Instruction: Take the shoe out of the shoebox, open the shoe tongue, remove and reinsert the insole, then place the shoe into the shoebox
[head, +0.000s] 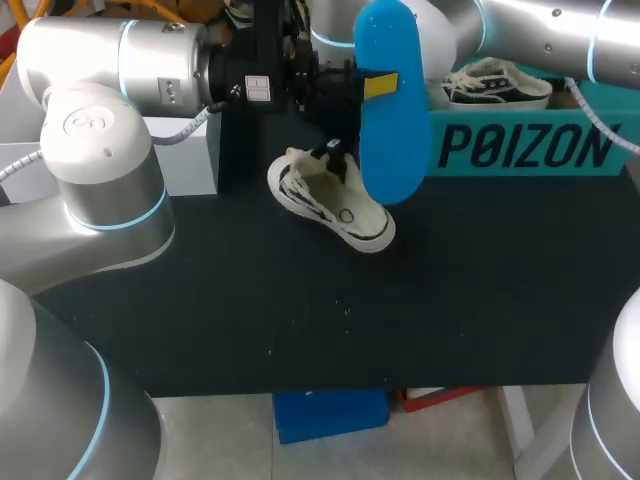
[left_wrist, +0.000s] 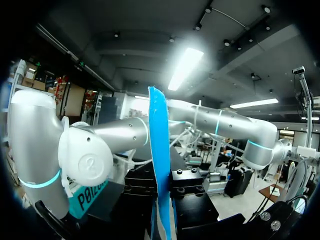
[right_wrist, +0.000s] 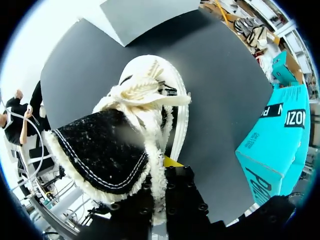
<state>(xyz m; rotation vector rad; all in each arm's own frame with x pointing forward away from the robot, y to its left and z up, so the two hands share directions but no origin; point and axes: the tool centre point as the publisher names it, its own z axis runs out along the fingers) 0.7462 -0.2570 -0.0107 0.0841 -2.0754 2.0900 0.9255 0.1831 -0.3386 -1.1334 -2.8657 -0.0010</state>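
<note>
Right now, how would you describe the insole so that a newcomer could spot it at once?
Find the teal shoebox at the far right of the black table. Just to its left, above the cream shoe lying on the table, the left gripper holds the insole upright. It is the only flat, bright blue, sole-shaped piece in sight.

shoe (head: 345, 215) on table (head: 300, 310), insole (head: 390, 150) above it, shoebox (head: 520, 150) behind at right
</note>
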